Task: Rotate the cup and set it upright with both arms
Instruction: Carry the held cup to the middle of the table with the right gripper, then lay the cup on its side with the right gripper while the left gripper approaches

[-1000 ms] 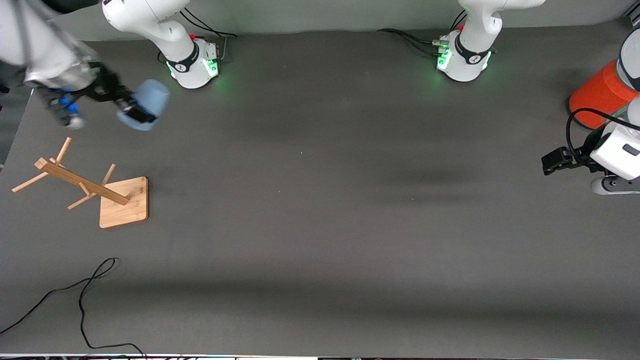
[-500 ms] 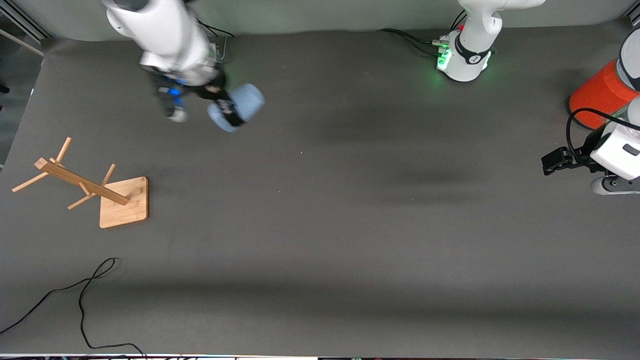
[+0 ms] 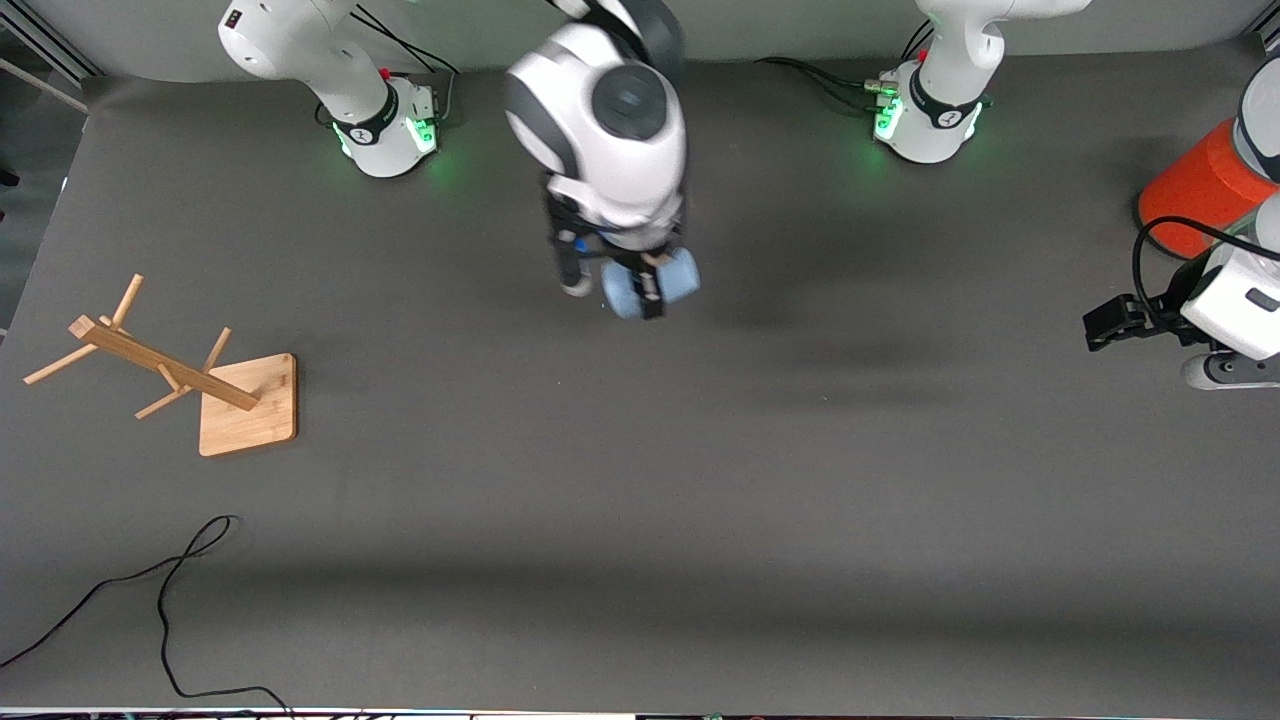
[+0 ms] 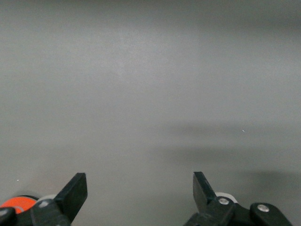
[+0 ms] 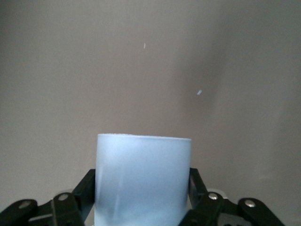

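The cup (image 3: 650,283), pale blue, is up in the air over the middle of the dark table (image 3: 640,480), lying on its side in the right gripper (image 3: 652,290), whose two black fingers are clamped across its body. From the front camera's high spot, the right arm (image 3: 610,120) reaches out from its green-lit base at about eleven o'clock, its white wrist covering most of the gripper. The left gripper (image 3: 1100,325) waits over the table at three o'clock, fingers spread apart with nothing between them. Just above it in that view stands an orange cylinder (image 3: 1195,185). A wooden rack (image 3: 170,370) leans on its square base at nine o'clock, and a black cable (image 3: 150,590) trails near seven o'clock.

Through the left wrist camera, the left gripper (image 4: 139,193) shows its fingertips (image 4: 75,188) set wide, only bare grey table (image 4: 150,84) ahead.

Through the right wrist camera, the cup (image 5: 143,181) fills the gap of the right gripper (image 5: 143,188), squeezed from both sides, over plain table (image 5: 150,61).
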